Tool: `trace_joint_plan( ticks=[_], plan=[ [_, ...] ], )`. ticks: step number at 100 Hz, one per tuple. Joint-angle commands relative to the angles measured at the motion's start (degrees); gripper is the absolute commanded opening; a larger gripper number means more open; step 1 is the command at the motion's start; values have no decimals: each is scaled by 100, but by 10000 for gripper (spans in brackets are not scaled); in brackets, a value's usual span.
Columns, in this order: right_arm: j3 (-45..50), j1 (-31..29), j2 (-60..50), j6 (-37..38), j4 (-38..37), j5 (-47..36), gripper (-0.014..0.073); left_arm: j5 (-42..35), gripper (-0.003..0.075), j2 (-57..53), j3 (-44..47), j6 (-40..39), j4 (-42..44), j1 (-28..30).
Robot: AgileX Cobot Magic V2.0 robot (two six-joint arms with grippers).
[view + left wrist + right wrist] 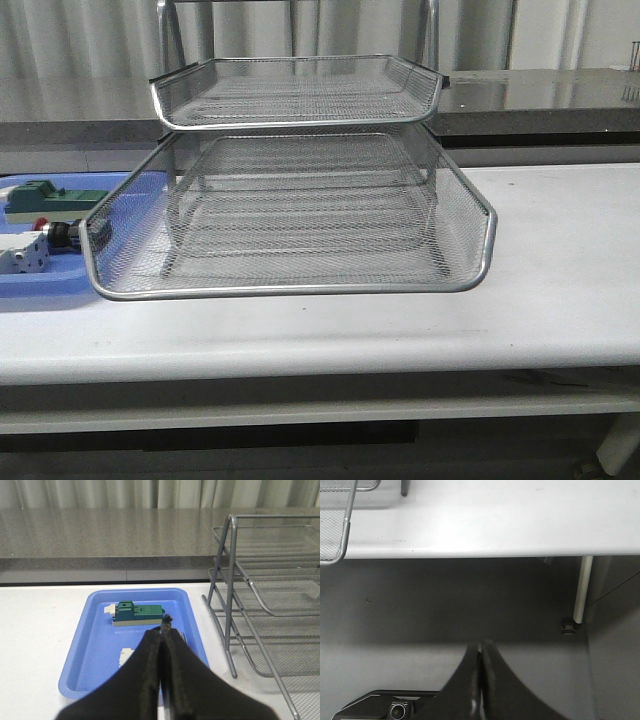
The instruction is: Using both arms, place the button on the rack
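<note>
The button lies on its side in a blue tray left of the rack, its red head beside a white part. The silver mesh rack stands mid-table with its tiers facing me. Neither arm shows in the front view. In the left wrist view my left gripper is shut, held above the near part of the blue tray. A small dark tip peeks past its fingertips; I cannot tell what it is. My right gripper is shut on nothing, high in front of the table edge.
A green block on a beige base and a white blocky part share the tray. The rack's slim legs stand close beside the tray. Beyond the right gripper are the floor, a table leg and the rack's corner.
</note>
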Motion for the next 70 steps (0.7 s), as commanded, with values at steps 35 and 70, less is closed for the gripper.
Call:
trace_joint_plan(
  ticks=[35,70],
  plan=[
    [-178,-2,29,-17,-85,-312,-67,1797,-20,3876,-3582,340,262,8],
    [-178,-2,29,-17,-85,-312,-67,3419,-15,6057,-5637,1375,252,8]
  ],
)
